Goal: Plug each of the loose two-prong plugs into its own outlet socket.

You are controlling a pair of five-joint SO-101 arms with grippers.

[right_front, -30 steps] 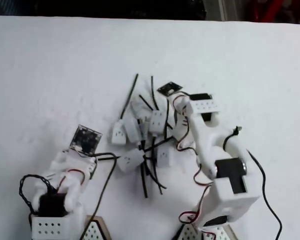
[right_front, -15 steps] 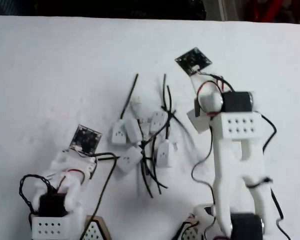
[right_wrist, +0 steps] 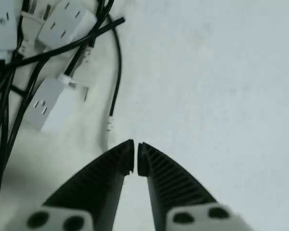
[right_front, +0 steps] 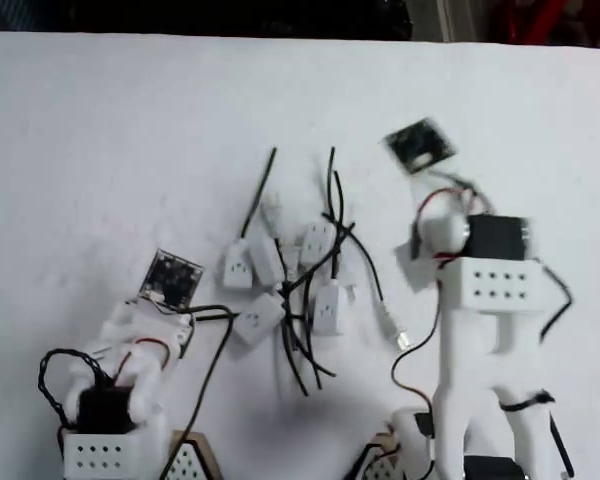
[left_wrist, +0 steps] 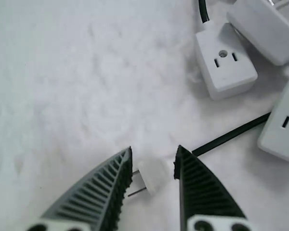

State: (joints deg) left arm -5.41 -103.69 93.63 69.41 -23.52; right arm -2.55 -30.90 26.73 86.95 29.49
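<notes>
Several sockets (right_front: 238, 268): white blocks bunched up in the middle of the table (right_front: 100, 120), some face-up and some tipped over, all pretty much touching each other.
Cords (right_front: 298, 355): black, criss-crossing through the bunch and sticking out on its far and near sides.
Left gripper (left_wrist: 154, 151): down at table level just beside the bunch, jaws partly apart with a plug (left_wrist: 151, 174) sitting between them (looks more like straddling than pinching; I can't see the fingers actually pressing on it).
That plug: white, lying flat on the table, prongs aimed at one finger, and a black cord comes out from behind the other finger toward the sockets.
Nearest socket (left_wrist: 226, 62): slots up, near the left fingertips but clearly apart from them.
Right gripper (right_wrist: 136, 144): over bare table on the opposite side of the bunch, jaws all but closed, just a sliver of gap at the tips, nothing in them.
Other plug (right_front: 394, 333): on the end of a cord that curls out of the bunch, lying on its own between the bunch and the right arm, not in any socket.
</notes>
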